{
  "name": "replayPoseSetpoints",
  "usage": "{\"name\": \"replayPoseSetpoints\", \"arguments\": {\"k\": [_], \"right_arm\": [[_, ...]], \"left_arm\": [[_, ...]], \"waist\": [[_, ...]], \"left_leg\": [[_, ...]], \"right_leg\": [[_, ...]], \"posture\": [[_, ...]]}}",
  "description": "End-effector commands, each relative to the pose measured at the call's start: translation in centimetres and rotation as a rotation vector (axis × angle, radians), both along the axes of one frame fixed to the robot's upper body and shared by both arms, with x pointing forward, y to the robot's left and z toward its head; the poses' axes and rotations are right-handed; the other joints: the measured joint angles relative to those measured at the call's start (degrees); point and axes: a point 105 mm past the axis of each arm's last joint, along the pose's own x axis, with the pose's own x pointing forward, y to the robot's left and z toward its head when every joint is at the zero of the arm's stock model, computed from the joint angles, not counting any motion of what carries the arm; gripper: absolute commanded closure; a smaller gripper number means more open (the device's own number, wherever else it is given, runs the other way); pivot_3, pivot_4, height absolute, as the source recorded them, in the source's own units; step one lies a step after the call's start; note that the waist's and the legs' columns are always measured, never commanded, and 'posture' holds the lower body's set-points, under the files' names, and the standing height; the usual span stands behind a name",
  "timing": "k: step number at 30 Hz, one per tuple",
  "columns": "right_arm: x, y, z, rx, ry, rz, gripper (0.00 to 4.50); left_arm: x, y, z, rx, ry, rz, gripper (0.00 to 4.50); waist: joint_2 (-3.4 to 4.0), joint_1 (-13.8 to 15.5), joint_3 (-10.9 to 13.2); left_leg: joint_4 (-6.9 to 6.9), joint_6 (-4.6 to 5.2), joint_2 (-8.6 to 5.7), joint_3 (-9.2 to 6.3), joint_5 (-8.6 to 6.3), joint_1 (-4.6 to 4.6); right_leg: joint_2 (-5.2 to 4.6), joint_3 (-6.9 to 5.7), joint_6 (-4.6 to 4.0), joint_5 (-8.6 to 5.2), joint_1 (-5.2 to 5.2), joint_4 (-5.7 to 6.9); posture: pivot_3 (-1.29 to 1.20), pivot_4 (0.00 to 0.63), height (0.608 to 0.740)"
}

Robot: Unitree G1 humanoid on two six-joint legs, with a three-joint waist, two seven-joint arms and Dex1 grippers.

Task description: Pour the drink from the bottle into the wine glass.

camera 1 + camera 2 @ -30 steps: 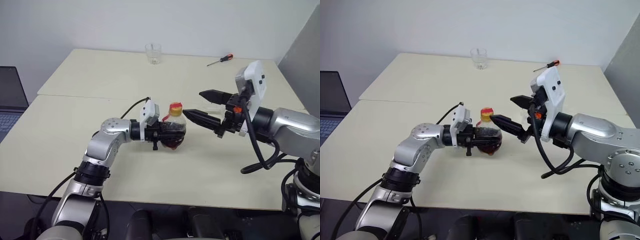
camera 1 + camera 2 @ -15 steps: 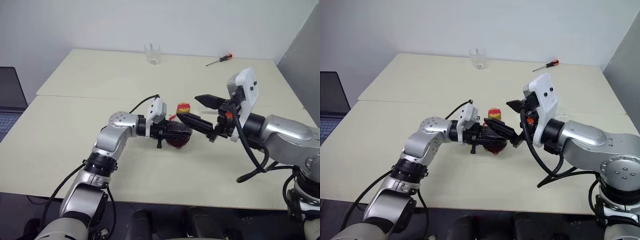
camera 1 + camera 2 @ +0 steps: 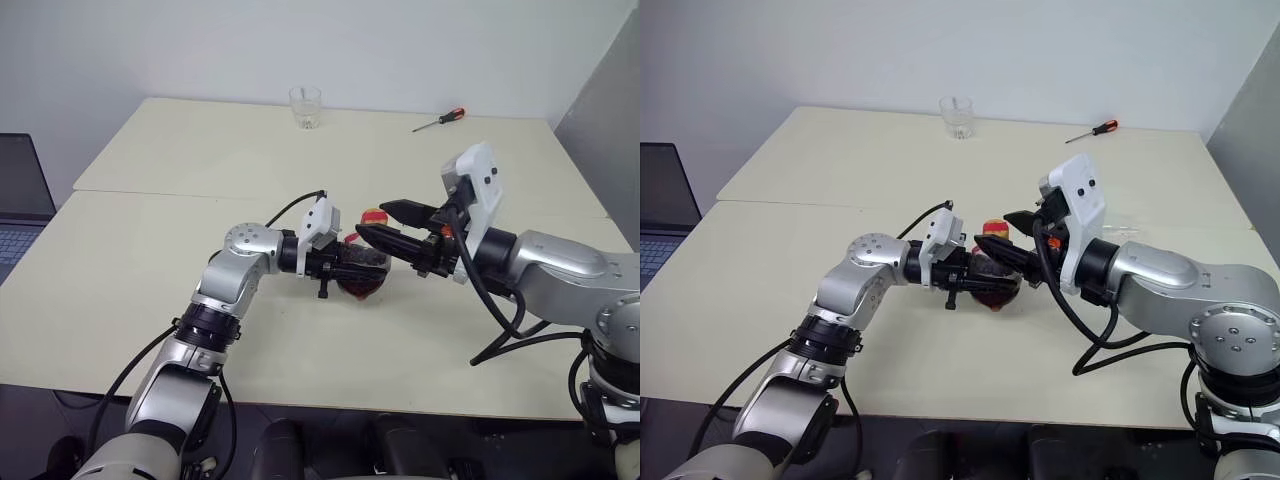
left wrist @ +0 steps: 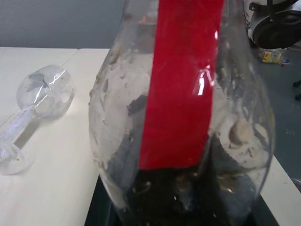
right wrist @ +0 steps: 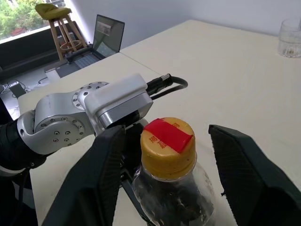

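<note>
Currently, the bottle [image 3: 362, 272] is being held well above the surface [image 3: 200, 170], near its centre, by the left tool [image 3: 345, 268], which is clenched around the rounded body. The yellow-red cap [image 5: 168, 141] is being flanked by the two fingers [image 5: 109, 174] of the right tool [image 3: 393, 226]; these are standing apart on either side of it, not touching, so nothing is being grasped by that tool. The cap is sitting on the neck, so it is judged that uncapping is being prepared and that pouring is not yet begun. The drink [image 4: 188, 197] is lying dark in the lower part of the bottle. The wine glass [image 4: 35, 101] is lying on its side on the surface and is holding no liquid; it is judged that it is needing to be stood upright before anything is being poured.

Across the pale surface, a short tumbler [image 3: 306, 106] is standing at 12 o'clock and a screwdriver [image 3: 440, 120] is lying at about 1 o'clock. A laptop [image 3: 20, 200] is sitting at 9 o'clock, beyond the edge. A plain light wall is rising behind.
</note>
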Motion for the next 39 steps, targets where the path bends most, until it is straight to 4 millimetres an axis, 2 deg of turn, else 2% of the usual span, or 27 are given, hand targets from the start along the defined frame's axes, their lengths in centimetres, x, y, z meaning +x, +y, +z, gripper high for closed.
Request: {"name": "replayPoseSetpoints", "arguments": {"k": [1, 3, 9, 14, 18, 20, 22, 25, 27, 30, 35, 39], "right_arm": [[0.0, 0.1, 1.0, 0.024, -0.045, 0.003, 1.27], [0.0, 0.1, 1.0, 0.024, -0.046, 0.003, 1.27], [0.0, 0.0, 0.7, 0.006, -0.045, 0.004, 3.21], [-0.2, 0.2, 0.5, 0.004, -0.044, 0.014, 3.22], [-0.6, 0.5, 1.4, 0.06, -0.078, 0.055, 3.22], [-1.7, 1.1, 2.1, 0.133, -0.085, 0.182, 3.22], [-2.8, 1.3, 1.9, 0.129, -0.089, 0.32, 3.22], [-2.4, 1.4, 0.6, 0.04, -0.087, 0.448, 3.22], [-1.6, 1.4, -0.4, -0.036, -0.078, 0.546, 3.22], [-0.1, 1.2, -1.1, -0.112, -0.094, 0.605, 3.22], [1.2, 1.7, -1.0, -0.117, -0.099, 0.646, 3.22], [0.5, 1.4, 0.1, -0.009, -0.041, 0.675, 3.22]], "left_arm": [[-0.2, -0.3, 1.7, -0.029, -0.072, -0.028, 3.46], [-0.2, -0.3, 1.7, -0.029, -0.073, -0.028, 3.46], [-0.3, -0.3, 1.3, -0.02, -0.067, -0.027, 3.47], [-0.3, -0.3, 0.9, -0.016, -0.057, -0.022, 3.47], [-0.4, -0.3, 0.8, -0.017, -0.053, -0.021, 3.48], [-0.5, -0.4, 0.8, -0.018, -0.05, -0.023, 3.48], [-0.5, -0.5, 0.7, -0.019, -0.047, -0.024, 3.48], [-0.6, -0.7, 0.6, -0.016, -0.043, -0.034, 3.49], [-0.7, -0.9, 0.6, -0.017, -0.042, -0.044, 3.5], [-0.7, -1.0, 0.8, -0.02, -0.045, -0.046, 3.51], [-0.6, -1.0, 0.9, -0.018, -0.057, -0.036, 3.52], [-0.5, -1.0, 1.0, -0.021, -0.059, -0.023, 3.52]], "waist": [[0.0, 0.0, 0.0], [0.0, 0.0, 0.0], [0.0, 0.0, 0.0], [0.0, 0.0, 0.0], [0.0, 0.0, 0.0], [0.0, 0.0, 0.0], [0.0, 0.1, 0.0], [0.0, 0.1, 0.0], [0.02, -0.1, 0.0], [0.05, -0.1, 0.0], [0.06, 0.1, 0.0], [0.07, 0.2, 0.0]], "left_leg": [[0.0, 0.0, 0.0, 0.0, 0.0, 0.0], [0.0, 0.0, 0.0, 0.0, 0.0, 0.0], [0.0, 0.0, 0.0, 0.0, 0.0, 0.0], [0.0, 0.0, 0.0, 0.0, 0.0, 0.0], [0.0, 0.0, 0.0, 0.0, 0.0, 0.0], [0.0, 0.0, 0.0, 0.0, 0.0, 0.0], [0.0, 0.0, -0.01, 0.0, 0.0, 0.0], [0.03, 0.0, -0.02, 0.01, 0.0, 0.0], [0.06, 0.01, -0.02, 0.02, 0.0, 0.01], [0.1, 0.04, 0.01, -0.03, -0.01, 0.03], [0.1, 0.05, 0.02, -0.02, -0.01, 0.0], [0.15, 0.06, 0.0, 0.03, -0.03, -0.05]], "right_leg": [[0.0, 0.0, 0.0, 0.0, 0.0, 0.0], [0.0, 0.0, 0.0, 0.0, 0.0, 0.0], [0.0, 0.0, 0.0, 0.0, 0.0, 0.0], [0.0, 0.0, 0.0, 0.0, 0.0, 0.0], [0.0, 0.0, 0.0, 0.0, 0.0, 0.0], [0.0, 0.0, 0.0, 0.0, 0.0, 0.0], [0.0, -0.01, 0.0, 0.0, 0.0, -0.01], [0.0, -0.01, 0.01, 0.0, 0.01, -0.01], [0.02, -0.01, 0.01, 0.0, 0.01, -0.01], [0.08, -0.06, -0.01, 0.0, 0.0, 0.05], [0.1, -0.06, -0.04, -0.01, -0.01, 0.05], [0.03, -0.05, -0.18, 0.07, -0.01, 0.03]], "posture": [[0.0, 0.15, 0.74], [0.0, 0.15, 0.74], [0.0, 0.15, 0.74], [0.0, 0.15, 0.74], [0.0, 0.15, 0.74], [0.0, 0.15, 0.74], [0.0, 0.15, 0.74], [0.0, 0.15, 0.74], [0.0, 0.15, 0.74], [0.0, 0.15, 0.74], [0.0, 0.15, 0.74], [0.0, 0.15, 0.74]]}}
